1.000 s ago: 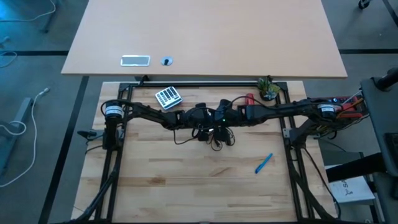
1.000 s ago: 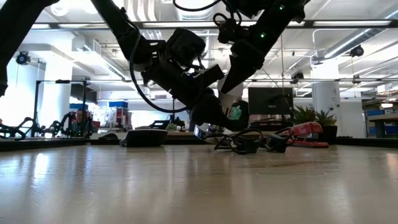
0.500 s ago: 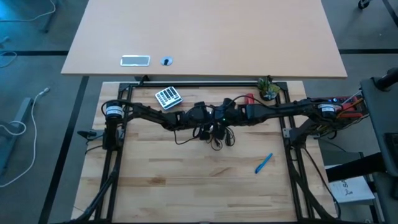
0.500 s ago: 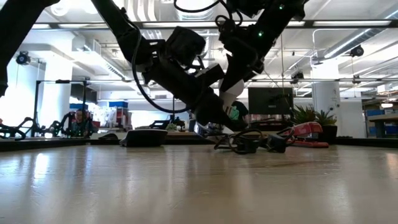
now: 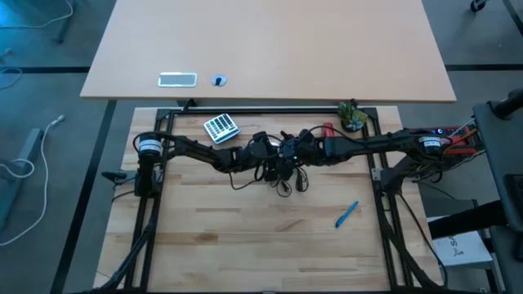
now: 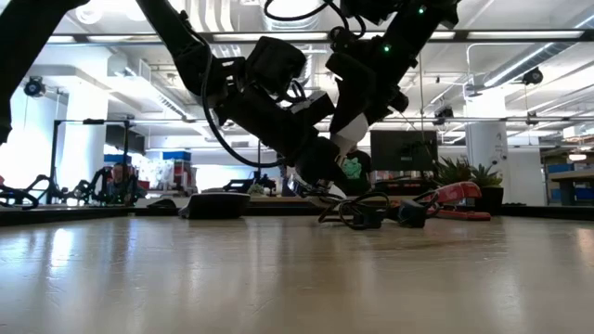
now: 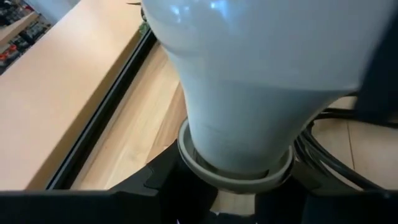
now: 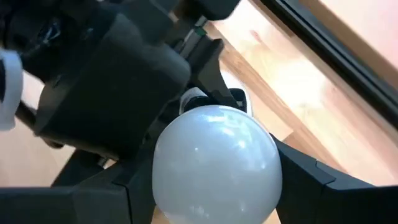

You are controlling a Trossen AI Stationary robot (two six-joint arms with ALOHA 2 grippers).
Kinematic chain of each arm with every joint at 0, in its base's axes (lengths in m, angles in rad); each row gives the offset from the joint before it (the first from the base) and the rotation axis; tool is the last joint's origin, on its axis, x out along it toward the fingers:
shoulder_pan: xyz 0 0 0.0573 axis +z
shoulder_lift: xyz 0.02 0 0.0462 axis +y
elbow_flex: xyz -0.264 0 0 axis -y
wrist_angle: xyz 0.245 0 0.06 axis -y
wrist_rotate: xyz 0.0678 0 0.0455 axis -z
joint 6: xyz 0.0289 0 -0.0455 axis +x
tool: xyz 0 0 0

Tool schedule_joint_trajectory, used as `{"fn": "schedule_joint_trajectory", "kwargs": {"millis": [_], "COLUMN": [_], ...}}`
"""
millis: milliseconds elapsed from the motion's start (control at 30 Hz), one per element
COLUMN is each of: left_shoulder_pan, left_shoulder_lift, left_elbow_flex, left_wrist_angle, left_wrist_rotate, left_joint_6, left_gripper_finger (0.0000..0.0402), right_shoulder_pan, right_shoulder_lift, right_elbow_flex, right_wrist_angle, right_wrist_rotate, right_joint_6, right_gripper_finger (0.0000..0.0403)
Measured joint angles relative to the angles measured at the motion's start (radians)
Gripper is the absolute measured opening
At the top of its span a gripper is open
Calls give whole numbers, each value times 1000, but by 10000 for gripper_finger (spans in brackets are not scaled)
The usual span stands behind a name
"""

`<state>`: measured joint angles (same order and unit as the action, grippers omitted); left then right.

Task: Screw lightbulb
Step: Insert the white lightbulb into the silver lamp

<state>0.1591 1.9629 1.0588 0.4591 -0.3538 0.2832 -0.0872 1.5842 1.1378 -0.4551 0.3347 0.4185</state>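
At centre frame, the bulb (image 8: 214,163) is pinched by the right gripper (image 8: 211,186); its base is clamped by the left gripper (image 7: 233,186). Screwing appears underway, unfinished.

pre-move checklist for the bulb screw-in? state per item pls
1. Whitish frosted lightbulb sits between the right gripper fingers: ok.
2. Left gripper holds the dull pale grey socket ring at the bulb's neck: ok.
3. Bulb fully seated in socket: cannot tell, threads hidden.
4. Black cord loops loose on the wooden table under the arms, snag risk: cannot tell.
5. Blue pen, red stapler and small potted plant lie apart from both grippers: ok.
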Motion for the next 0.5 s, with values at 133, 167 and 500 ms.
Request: {"fn": "schedule_joint_trajectory", "kwargs": {"millis": [133, 167, 500], "left_shoulder_pan": [-4, -6, -47], "left_shoulder_lift": [0, 0, 0], "left_elbow_flex": [0, 0, 0], "left_wrist_angle": [6, 7, 17], "left_wrist_rotate": [-36, -56, -233], "left_joint_6": [2, 3, 12], "left_gripper_finger": [157, 157, 157], "right_shoulder_pan": [-13, -17, -36], "right_shoulder_lift": [0, 0, 2], "right_elbow_flex": [-1, -1, -1], "right_wrist_angle": [4, 10, 24], "right_wrist_rotate": [-3, -2, -24], "right_joint_6": [117, 141, 215], "right_gripper_finger": [227, 227, 225]}}
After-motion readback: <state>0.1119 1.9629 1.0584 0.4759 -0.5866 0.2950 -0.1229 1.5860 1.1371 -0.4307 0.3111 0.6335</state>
